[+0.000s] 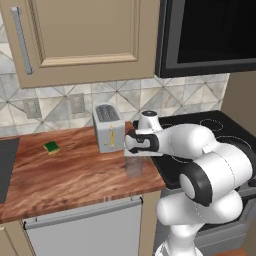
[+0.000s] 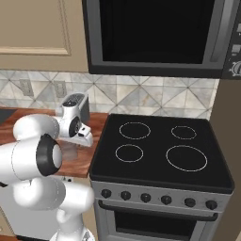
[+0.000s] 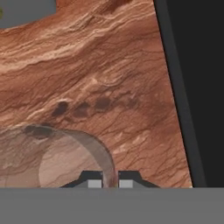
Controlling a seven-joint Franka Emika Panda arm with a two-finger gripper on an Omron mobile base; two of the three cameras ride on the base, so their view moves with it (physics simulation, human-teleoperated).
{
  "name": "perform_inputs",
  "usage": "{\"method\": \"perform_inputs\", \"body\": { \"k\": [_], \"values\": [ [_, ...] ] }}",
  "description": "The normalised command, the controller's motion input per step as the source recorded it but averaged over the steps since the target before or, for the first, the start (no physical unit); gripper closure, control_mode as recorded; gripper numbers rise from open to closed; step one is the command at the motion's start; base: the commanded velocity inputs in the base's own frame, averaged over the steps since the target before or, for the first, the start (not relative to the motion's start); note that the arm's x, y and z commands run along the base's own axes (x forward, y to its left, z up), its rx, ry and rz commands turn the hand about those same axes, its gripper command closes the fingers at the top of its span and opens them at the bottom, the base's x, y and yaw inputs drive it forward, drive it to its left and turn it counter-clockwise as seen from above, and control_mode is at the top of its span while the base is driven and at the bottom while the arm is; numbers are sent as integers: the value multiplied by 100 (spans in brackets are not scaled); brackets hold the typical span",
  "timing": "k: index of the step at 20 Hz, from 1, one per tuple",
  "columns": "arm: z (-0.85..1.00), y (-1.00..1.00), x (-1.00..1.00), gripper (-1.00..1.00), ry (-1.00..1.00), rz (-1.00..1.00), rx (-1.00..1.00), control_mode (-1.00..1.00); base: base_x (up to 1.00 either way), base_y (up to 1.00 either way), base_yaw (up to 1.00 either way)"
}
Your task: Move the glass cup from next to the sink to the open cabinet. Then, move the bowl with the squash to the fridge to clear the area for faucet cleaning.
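The glass cup point(image 1: 134, 168) is a clear tumbler at the counter's right end, just left of the stove. My gripper point(image 1: 135, 156) points down over it from above. In the hand view the gripper point(image 3: 110, 183) is shut on the glass cup point(image 3: 57, 162), pinching the cup's right wall between the two fingertips. From the right base view the glass cup point(image 2: 70, 151) is a faint shape under the hand point(image 2: 81, 132). Whether it rests on the wood or hangs just above it cannot be told. The sink's black edge point(image 1: 5, 167) is at far left. Bowl, squash, fridge and faucet are out of view.
A silver toaster point(image 1: 108, 128) stands right behind the hand, and a green sponge point(image 1: 51, 147) lies further left. The black stove point(image 2: 160, 146) borders the counter on the right, with the microwave point(image 2: 155, 33) above it. A tan cabinet door point(image 1: 85, 35) hangs over the counter.
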Motion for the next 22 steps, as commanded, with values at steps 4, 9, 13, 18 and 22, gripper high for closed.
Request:
{"method": "perform_inputs", "body": {
  "k": [4,9,13,18,22],
  "values": [
    [0,0,-17,100,-2,0,0,-100,0,0,0],
    [28,0,-40,100,-14,0,0,-100,0,0,0],
    [97,0,-60,100,-38,0,0,-100,0,0,0],
    [100,0,-57,100,-42,0,0,-100,0,0,0],
    [68,0,-77,100,-37,0,4,-100,0,0,0]
  ]
}}
